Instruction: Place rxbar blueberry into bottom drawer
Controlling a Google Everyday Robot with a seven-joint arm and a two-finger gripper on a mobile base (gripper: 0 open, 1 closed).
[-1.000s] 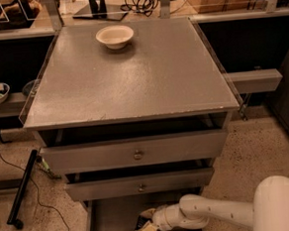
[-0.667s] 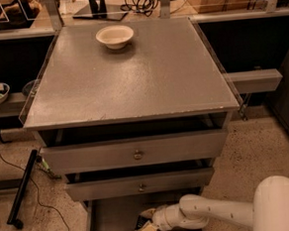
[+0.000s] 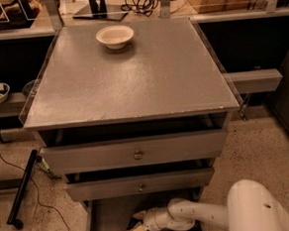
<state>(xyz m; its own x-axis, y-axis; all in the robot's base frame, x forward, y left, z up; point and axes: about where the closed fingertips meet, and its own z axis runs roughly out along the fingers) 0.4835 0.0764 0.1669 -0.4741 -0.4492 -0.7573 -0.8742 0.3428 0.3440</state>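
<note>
The bottom drawer (image 3: pixel 109 219) is pulled out below the two upper drawers, and its dark grey floor shows. My gripper (image 3: pixel 136 224) is low inside it, reaching in from the right on the white arm (image 3: pixel 191 214). The rxbar blueberry does not show as a separate thing. There is only a dark patch at the gripper's tip, and I cannot tell whether that is the bar.
A white bowl (image 3: pixel 114 36) sits at the back of the cabinet top (image 3: pixel 132 78). The middle drawer (image 3: pixel 139 186) and top drawer (image 3: pixel 134 152) are slightly open, with brass knobs. Cables and a black bar (image 3: pixel 21 188) lie on the floor at the left. A shelf (image 3: pixel 253 80) sticks out at the right.
</note>
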